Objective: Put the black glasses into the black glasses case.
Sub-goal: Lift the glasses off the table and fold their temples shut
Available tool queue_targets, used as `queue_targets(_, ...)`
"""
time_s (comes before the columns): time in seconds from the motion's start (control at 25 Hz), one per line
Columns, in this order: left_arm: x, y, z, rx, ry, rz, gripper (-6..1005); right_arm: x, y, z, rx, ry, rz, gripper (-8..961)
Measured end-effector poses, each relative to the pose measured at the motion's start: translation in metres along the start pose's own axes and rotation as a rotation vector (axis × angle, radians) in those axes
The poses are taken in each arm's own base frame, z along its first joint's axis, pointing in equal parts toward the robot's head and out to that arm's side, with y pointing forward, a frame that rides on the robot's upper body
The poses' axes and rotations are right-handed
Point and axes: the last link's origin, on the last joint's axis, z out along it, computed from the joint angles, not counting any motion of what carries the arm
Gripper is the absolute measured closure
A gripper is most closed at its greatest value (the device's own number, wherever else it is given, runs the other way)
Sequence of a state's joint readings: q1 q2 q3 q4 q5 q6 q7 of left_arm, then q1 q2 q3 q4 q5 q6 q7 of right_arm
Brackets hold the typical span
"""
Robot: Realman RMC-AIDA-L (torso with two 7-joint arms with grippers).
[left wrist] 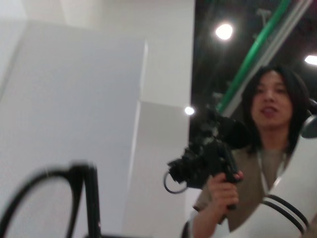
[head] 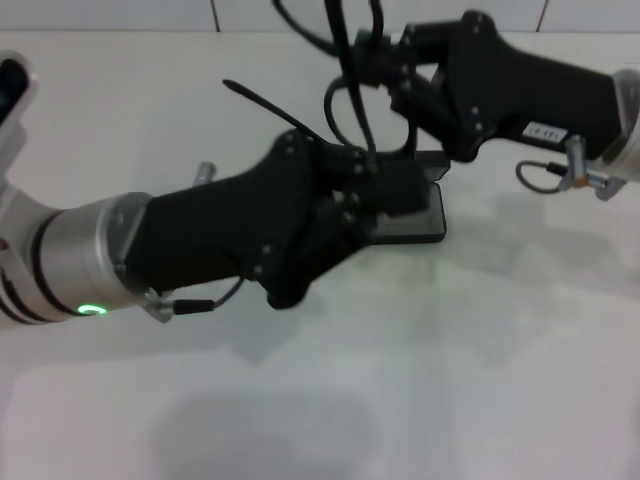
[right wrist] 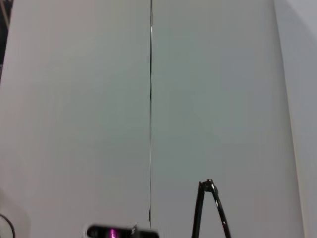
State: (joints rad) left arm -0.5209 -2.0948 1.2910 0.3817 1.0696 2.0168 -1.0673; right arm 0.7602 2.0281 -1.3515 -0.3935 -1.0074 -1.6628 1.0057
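Toward the far edge of the white table (head: 480,380), in the head view, one black hard glasses case (head: 425,215) lies open. Over it both black grippers meet on one pair of thin black-framed glasses (head: 345,105): left gripper (head: 375,185), right gripper (head: 400,85). I cannot tell either grip. Judged mid-handover; next, lowering into the case.

In the left wrist view, one lens rim (left wrist: 44,198) shows, nothing of the fingers.

In the right wrist view, just a bit of the thin black frame.

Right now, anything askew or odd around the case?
Yes. The thin black-framed glasses aren't lying in the black rectangular hard case: they stand up above it with one temple arm jutting out sideways, between the left gripper and right gripper. Nothing looks broken or spilled.
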Motion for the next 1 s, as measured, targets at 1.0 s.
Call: queue_targets(1.0, 0.0, -0.005, -0.025, 0.156, 0.007, -0.038, 969, 0.021, 0.009, 0.001, -0.014, 0.111, 0.027, 883)
